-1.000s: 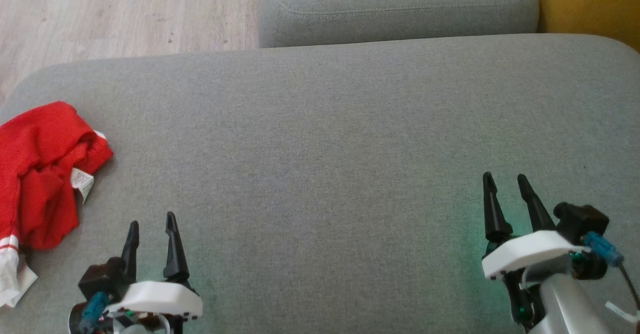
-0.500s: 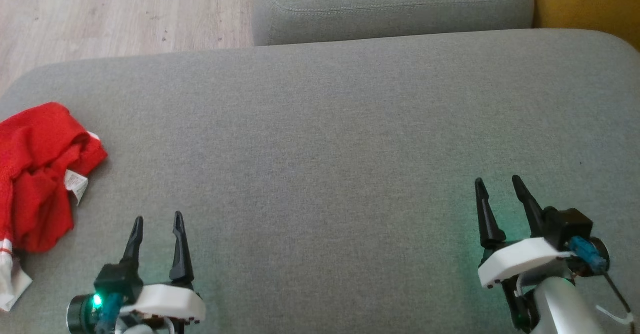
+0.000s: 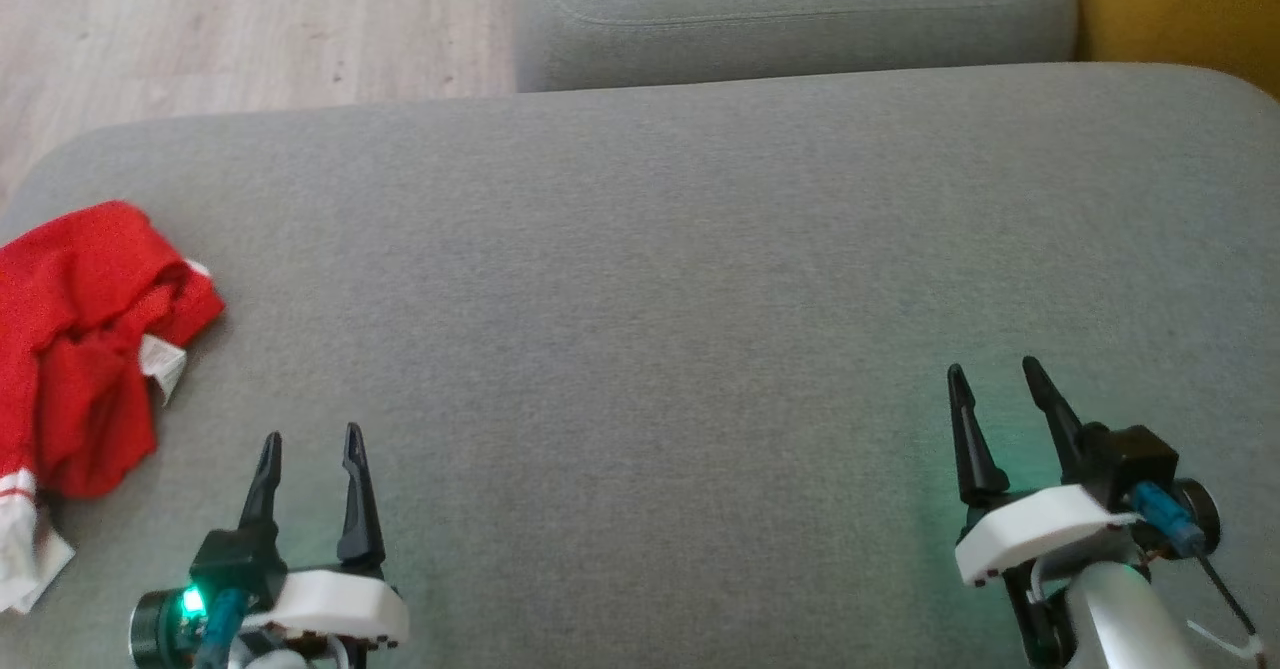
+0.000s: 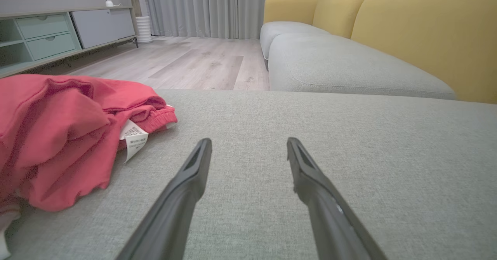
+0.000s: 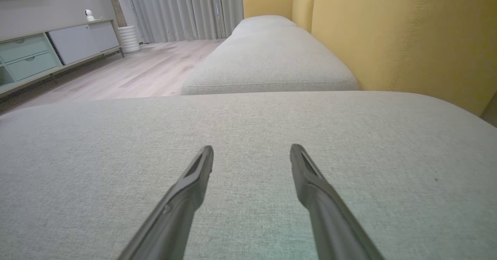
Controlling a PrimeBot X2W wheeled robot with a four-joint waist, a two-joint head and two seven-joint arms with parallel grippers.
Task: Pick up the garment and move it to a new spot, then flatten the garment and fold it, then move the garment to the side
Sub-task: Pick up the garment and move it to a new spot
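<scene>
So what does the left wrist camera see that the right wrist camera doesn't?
Left wrist view, of the two: the crumpled red garment with its white label, lying on the grey cushion to that view's left of the open left gripper. Right wrist view, of the two: the open right gripper and a tiny dark speck on the fabric. Shared: the grey cushion, the yellow sofa back, the wood floor, the curtains and the low cabinet.

Soft, even light, faint shadows. Head view grainy; green lamp [image 3: 190, 601] glow tints the cushion [image 3: 640, 299]. Wrist views bow at edges; my fingers [image 4: 167, 221] blur near the lens.
</scene>
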